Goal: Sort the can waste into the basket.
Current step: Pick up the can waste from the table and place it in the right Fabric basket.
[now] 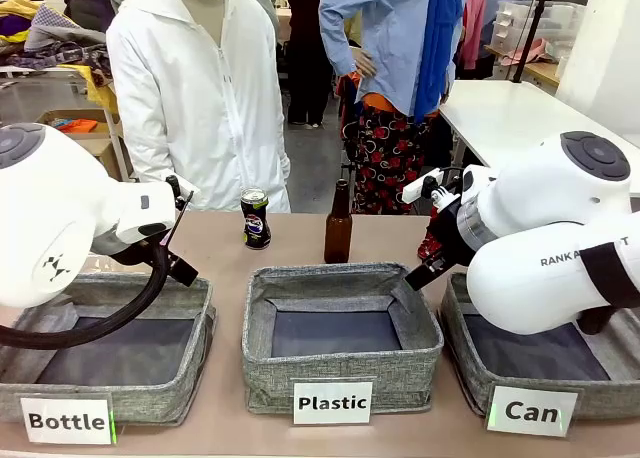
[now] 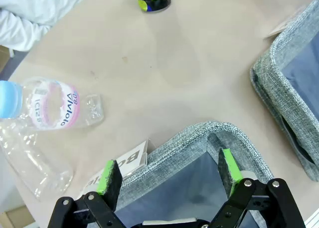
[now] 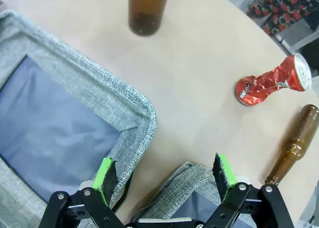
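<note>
The pick seems not yet begun: left hand point(image 2: 169, 171) and right hand point(image 3: 164, 171) are both spread and empty, and the right, over the basket point(image 1: 600, 400) rim, must next reach toward two o'clock for the crushed red can point(image 3: 271, 81) standing on the counter point(image 3: 199, 63).

"Bottle" label point(image 1: 67, 420), "Plastic" label point(image 1: 332, 402) on 2 grey bins point(image 1: 150, 403) point(image 1: 270, 378), "Can" label point(image 1: 531, 411) on basket point(image 1: 465, 373); "RANKA" on right arm point(image 1: 540, 288).

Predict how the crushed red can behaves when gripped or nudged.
The crushed red can stands upright, twisted and pinched mid-body, so it probably skids rather than rolls. Thin crumpled metal: likely light, may buckle further under squeeze. Uneven creases could make it twist in a grip.
</note>
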`<state>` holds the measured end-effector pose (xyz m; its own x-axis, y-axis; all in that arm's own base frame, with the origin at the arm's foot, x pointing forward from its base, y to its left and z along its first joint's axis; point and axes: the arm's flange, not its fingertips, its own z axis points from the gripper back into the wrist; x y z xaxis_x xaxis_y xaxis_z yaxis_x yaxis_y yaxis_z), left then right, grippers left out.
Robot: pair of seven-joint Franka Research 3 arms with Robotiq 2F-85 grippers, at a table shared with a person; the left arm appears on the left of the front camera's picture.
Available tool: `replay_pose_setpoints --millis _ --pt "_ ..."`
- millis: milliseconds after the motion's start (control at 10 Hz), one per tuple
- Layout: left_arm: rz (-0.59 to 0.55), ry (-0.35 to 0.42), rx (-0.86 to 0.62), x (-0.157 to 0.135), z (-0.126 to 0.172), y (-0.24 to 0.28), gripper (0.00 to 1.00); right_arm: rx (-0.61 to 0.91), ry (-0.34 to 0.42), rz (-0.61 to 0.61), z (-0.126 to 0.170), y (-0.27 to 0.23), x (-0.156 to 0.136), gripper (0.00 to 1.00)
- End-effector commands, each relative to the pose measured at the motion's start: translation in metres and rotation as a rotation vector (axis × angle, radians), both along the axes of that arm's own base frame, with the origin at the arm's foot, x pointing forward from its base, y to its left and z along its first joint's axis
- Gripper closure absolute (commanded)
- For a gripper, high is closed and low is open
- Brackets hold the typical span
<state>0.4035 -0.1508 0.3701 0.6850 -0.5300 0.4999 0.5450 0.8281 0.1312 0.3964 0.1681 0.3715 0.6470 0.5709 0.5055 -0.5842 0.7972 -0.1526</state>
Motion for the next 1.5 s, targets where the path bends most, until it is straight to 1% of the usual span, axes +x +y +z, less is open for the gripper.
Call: replay_pose_setpoints --millis 0,900,1000,1100,1200,1300,1400 --pt "0.000 0.000 0.000 0.000 0.000 0.000 0.00 0.000 0.000 0.000 0.000 0.000 0.000 0.00" --pt "0.000 0.000 0.000 0.000 0.000 0.000 0.00 0.000 0.000 0.000 0.000 0.000 0.000 0.00" --pt "-0.098 0.014 -0.082 -0.014 0.015 0.004 0.00 0.005 -0.007 0.003 0.016 0.003 -0.009 0.00" --pt "-0.198 0.003 -0.197 -0.037 0.046 0.007 0.00 0.011 -0.038 -0.013 0.043 0.008 -0.022 0.00" --pt "-0.239 -0.014 -0.287 -0.059 0.079 0.008 0.00 0.051 -0.052 -0.023 0.073 0.009 -0.039 0.00" --pt "-0.185 0.004 -0.351 -0.076 0.109 0.017 0.00 0.165 0.002 -0.065 0.104 0.005 -0.057 0.00" --pt "-0.200 0.038 -0.431 -0.097 0.133 0.030 0.00 0.271 0.085 -0.074 0.133 -0.008 -0.081 0.00"
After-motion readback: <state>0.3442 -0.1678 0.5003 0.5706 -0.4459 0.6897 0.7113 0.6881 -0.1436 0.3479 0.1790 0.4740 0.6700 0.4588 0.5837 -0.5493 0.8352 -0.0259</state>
